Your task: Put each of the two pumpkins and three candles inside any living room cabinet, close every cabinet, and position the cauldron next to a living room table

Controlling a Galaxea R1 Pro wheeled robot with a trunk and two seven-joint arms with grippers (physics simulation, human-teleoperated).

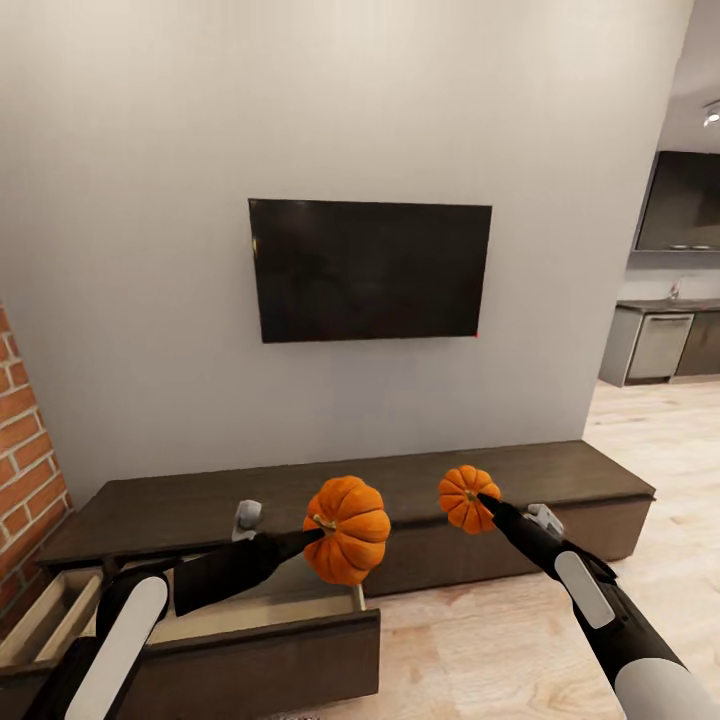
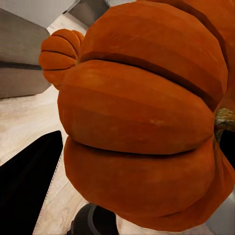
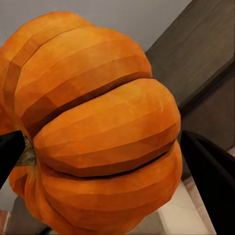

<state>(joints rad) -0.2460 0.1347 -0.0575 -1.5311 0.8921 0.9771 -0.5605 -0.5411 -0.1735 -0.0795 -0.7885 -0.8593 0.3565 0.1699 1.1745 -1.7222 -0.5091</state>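
My left gripper (image 1: 315, 535) is shut on the larger orange pumpkin (image 1: 347, 530) and holds it in the air above the open drawer (image 1: 250, 612) of the long dark-brown cabinet (image 1: 450, 478). Close up, that pumpkin (image 2: 142, 122) sits between black fingers (image 2: 29, 188). My right gripper (image 1: 488, 503) is shut on the smaller pumpkin (image 1: 465, 497) and holds it in front of the cabinet's middle, to the right of the first one. In the right wrist view this pumpkin (image 3: 98, 127) is clamped between dark fingers (image 3: 210, 181). The left wrist view shows it behind the big one (image 2: 61, 56).
The open drawer (image 1: 40, 620) is at the cabinet's far left, by a brick wall (image 1: 25, 450). A black TV (image 1: 370, 268) hangs on the grey wall above. Wooden floor (image 1: 500, 640) lies before the cabinet, and a kitchen counter (image 1: 660, 345) is far right.
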